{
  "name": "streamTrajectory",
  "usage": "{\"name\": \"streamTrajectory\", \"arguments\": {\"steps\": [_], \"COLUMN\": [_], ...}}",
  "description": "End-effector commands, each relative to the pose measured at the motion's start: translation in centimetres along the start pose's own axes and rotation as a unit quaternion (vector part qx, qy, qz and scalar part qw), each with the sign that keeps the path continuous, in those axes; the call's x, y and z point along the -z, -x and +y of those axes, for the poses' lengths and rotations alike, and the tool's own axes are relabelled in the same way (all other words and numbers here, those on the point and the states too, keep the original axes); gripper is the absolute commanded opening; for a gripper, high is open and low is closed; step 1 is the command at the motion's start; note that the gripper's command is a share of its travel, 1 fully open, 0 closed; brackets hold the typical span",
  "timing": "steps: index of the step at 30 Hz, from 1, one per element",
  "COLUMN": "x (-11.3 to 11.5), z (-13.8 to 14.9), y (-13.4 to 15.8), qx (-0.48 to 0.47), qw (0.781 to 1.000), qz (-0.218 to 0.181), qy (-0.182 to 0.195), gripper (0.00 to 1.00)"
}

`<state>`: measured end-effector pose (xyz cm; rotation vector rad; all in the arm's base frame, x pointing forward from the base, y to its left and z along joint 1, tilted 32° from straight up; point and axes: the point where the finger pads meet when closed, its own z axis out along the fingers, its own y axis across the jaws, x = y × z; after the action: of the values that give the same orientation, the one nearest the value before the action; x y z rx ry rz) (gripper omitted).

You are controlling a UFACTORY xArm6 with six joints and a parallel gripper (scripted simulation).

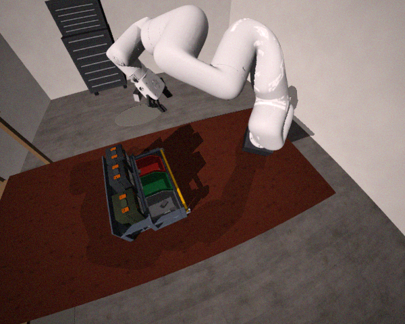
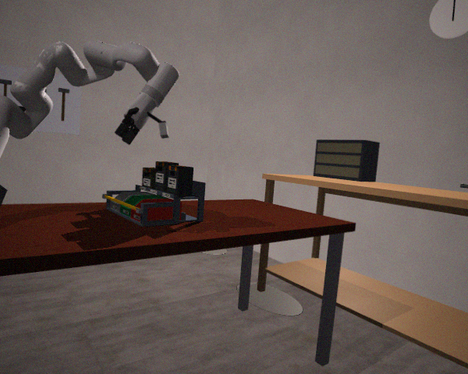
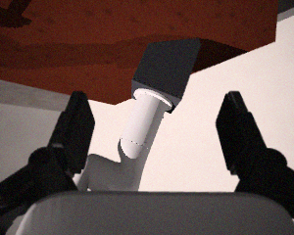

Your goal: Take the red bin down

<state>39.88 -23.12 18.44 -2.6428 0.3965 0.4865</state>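
A small grey shelf rack (image 1: 143, 193) stands on the dark red table top (image 1: 160, 209). Its lower row holds a red open bin (image 1: 150, 164), a green bin (image 1: 156, 183) and a grey bin (image 1: 163, 207) side by side behind a yellow front rail (image 1: 174, 179). The red bin also shows in the exterior view (image 2: 157, 212). My gripper (image 1: 158, 102) hangs open and empty high above the table, well apart from the rack; it also shows in the exterior view (image 2: 125, 132). In the wrist view the open fingers frame my own arm base (image 3: 168, 69), not the bins.
The rack's upper row holds dark bins with orange labels (image 1: 117, 171) and an olive bin (image 1: 125, 207). A dark drawer cabinet (image 1: 86, 45) stands on the floor behind. A wooden workbench (image 2: 371, 193) with a small drawer unit (image 2: 345, 159) stands to the right.
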Motion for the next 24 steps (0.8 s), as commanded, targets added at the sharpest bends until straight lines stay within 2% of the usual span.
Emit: {"name": "streamTrajectory", "arguments": {"steps": [1, 10, 15, 24], "x": [-0.2, -0.2, -1.9, -1.9], "z": [-1.7, -1.7, -6.7, -6.7], "y": [-0.7, -0.7, -1.5, -1.5], "qx": [0.000, 0.000, 0.088, 0.088], "qw": [1.000, 1.000, 0.995, 0.995], "qz": [0.002, 0.002, -0.034, -0.034], "qy": [0.001, 0.001, 0.042, 0.042], "gripper": [1.00, 1.00, 1.00, 1.00]}}
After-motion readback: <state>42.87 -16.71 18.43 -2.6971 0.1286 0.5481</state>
